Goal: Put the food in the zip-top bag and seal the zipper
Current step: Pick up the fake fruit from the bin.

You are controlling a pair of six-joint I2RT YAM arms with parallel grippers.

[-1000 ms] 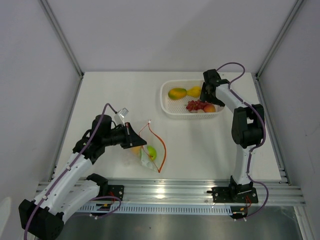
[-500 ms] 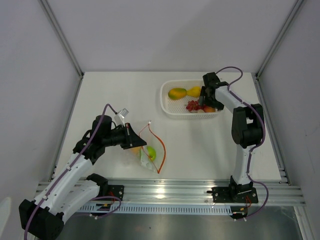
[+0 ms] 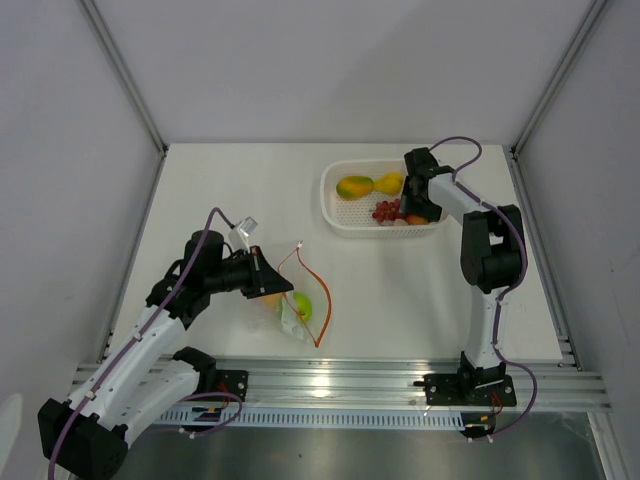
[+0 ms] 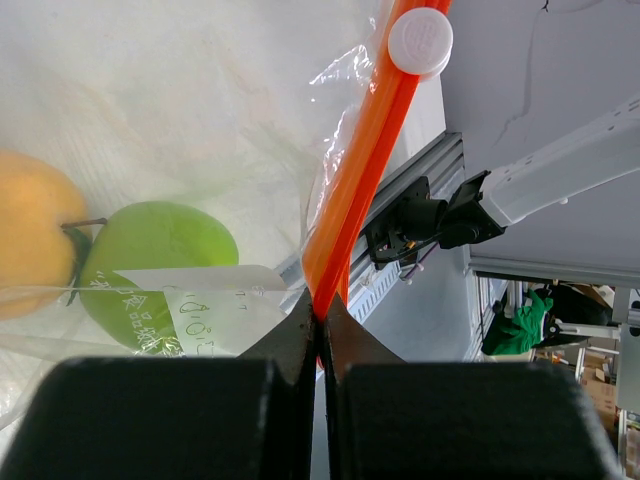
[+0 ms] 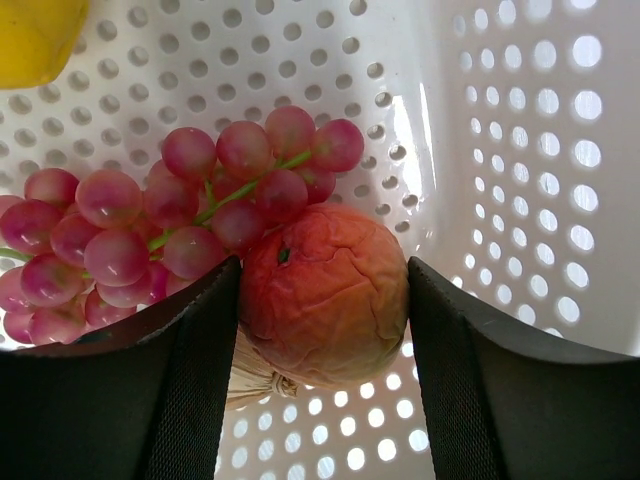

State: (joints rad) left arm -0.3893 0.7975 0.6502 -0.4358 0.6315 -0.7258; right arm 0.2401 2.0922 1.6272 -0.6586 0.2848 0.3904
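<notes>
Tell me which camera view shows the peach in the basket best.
The right wrist view: the peach fills the middle, between the fingers of the right gripper, beside the grape bunch. The top external view gives only a small orange patch beside the gripper. The left wrist view does not show it.

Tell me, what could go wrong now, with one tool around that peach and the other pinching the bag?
1. The grape bunch lies against the peach between the fingers of the right tool; it might get dragged up or nudge the peach loose.
2. The left tool pinches only the zipper edge of the bag; the thin plastic might slip, and the green apple inside could roll out.
</notes>
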